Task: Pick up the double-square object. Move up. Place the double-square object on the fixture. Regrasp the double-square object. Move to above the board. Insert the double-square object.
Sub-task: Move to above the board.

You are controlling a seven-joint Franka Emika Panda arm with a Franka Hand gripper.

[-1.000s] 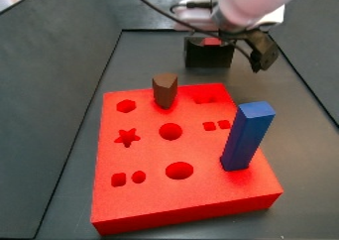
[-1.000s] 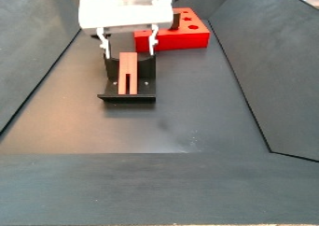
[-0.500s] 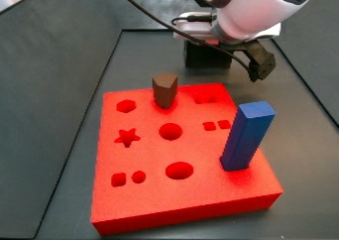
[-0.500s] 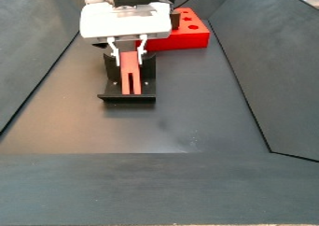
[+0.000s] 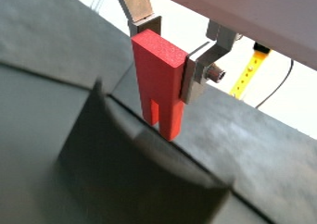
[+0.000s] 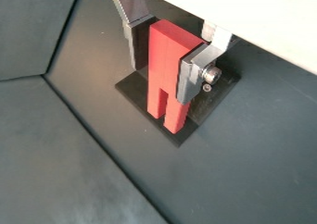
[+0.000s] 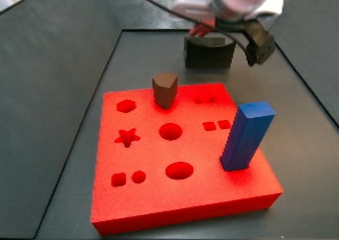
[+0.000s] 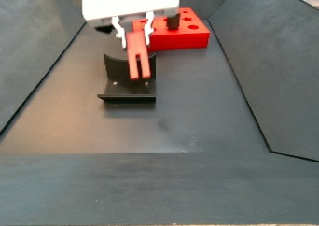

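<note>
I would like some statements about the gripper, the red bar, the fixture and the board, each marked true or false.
1. The gripper is closed on the double-square object. True.
2. The blue block lies flat on the floor. False: it stands upright in the board.
3. The brown rounded triangular peg stands in the board. True.
4. The gripper is above the board. False: in a side view it is at the fixture, beside the board.

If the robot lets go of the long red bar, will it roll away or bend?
It probably won't roll: the double-square object has flat faces and square edges. It looks stiff, staying straight with the end effector gripping only its upper part over the fixture. Being slim and held leaning, it would likely topple if released.
</note>
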